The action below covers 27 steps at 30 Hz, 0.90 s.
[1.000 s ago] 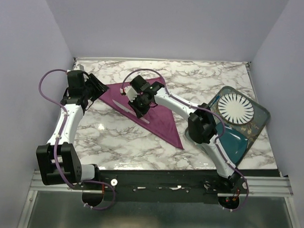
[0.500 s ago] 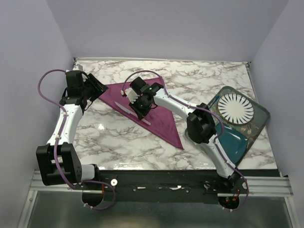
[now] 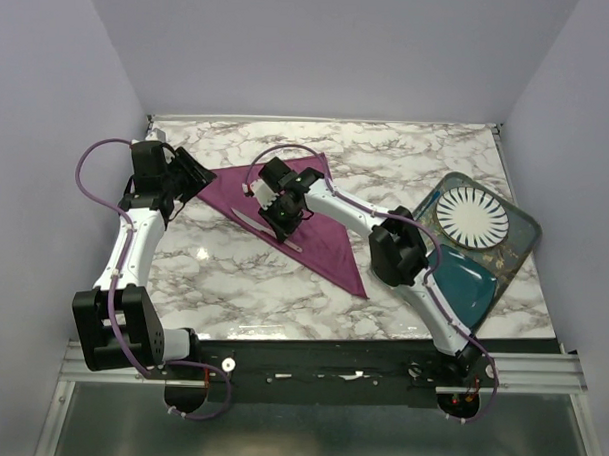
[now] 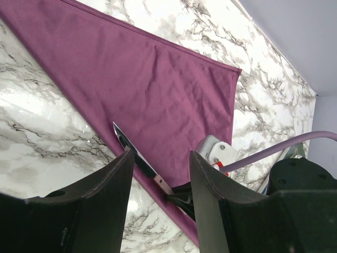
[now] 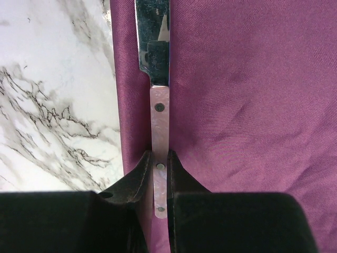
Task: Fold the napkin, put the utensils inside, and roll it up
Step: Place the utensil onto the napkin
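1. The napkin [image 5: 237, 105] is thin cloth, matt, with a fine twill weave and soft creases.
2. The knife [image 5: 159, 126] has a mirror-bright metal blade and a smooth, pearly, riveted handle.
3. The table [image 4: 42, 121] is glossy, marble-patterned, and throws glare.
4. The fingers [image 5: 126, 195] of my right gripper [image 5: 159, 156] are matt black plastic.

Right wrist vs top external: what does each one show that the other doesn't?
Only right wrist: the knife, its pale riveted handle pinched by the right gripper, lying along the napkin edge. Only top external: the open left gripper near the napkin's left corner, the white plate on the grey-green tray, the napkin's full triangle. Both: knife, napkin, marble table.
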{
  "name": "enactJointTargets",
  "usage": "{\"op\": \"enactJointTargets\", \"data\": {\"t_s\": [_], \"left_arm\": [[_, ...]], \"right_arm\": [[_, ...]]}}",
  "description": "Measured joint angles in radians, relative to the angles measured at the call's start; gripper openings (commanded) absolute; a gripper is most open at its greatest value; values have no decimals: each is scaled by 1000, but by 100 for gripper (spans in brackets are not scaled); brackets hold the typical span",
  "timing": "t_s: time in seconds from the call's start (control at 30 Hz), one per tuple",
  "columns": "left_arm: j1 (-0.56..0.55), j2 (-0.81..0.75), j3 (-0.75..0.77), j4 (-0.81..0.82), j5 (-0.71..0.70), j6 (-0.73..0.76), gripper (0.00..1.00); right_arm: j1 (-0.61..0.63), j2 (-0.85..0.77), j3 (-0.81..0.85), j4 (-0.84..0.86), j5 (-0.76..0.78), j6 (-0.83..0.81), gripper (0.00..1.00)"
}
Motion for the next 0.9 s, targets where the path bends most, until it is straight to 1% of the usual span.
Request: {"op": "enactJointTargets", "data": {"t_s": [0.43,0.8,0.9], "left_arm": [[2,0,0,0,3,1,55],[2,0,0,1,5,4,55],[2,0,0,0,6,4,55]], "right_arm": [[0,11,24,-2,0,44,19],[0,25,35,-3,0,56,21],[0,27,40,-3,0,55,23]]}}
